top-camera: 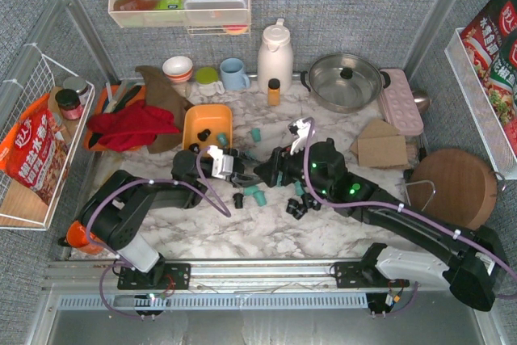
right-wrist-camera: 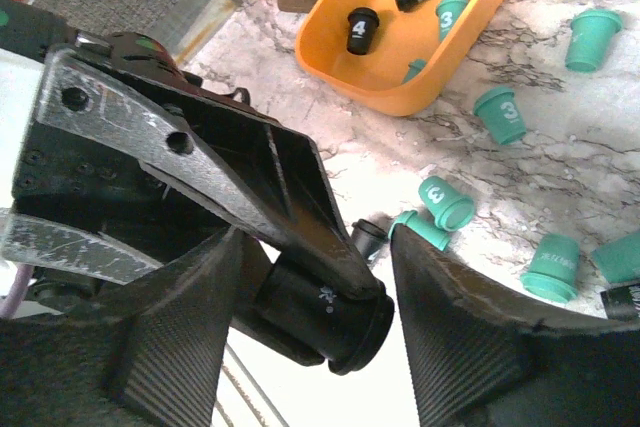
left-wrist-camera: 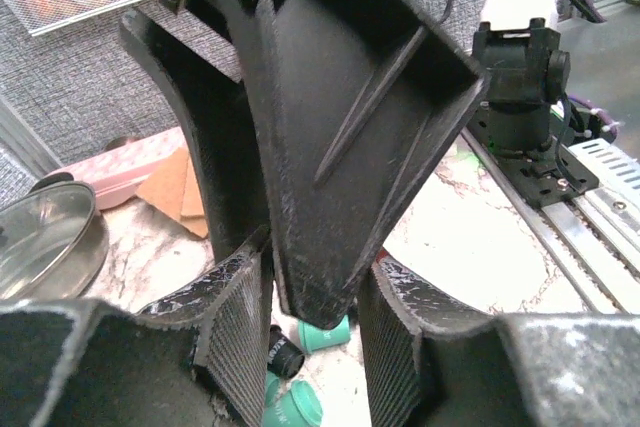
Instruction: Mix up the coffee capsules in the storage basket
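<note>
Right end effector (right-wrist-camera: 315, 239) astride black capsule (right-wrist-camera: 335, 335), storage basket (right-wrist-camera: 420, 102) beyond

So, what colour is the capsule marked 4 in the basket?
The capsule is black; right wrist view.

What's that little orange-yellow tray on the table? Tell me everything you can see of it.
The storage basket is a small, shallow, orange-yellow rectangular tray with rounded corners and low sloping walls, smooth like plastic. It sits flat on the marble-patterned table, with a red cloth close beside it. Inside lie at least four coffee capsules, two black and two teal; one black shows a 4, one teal a 3.
</note>
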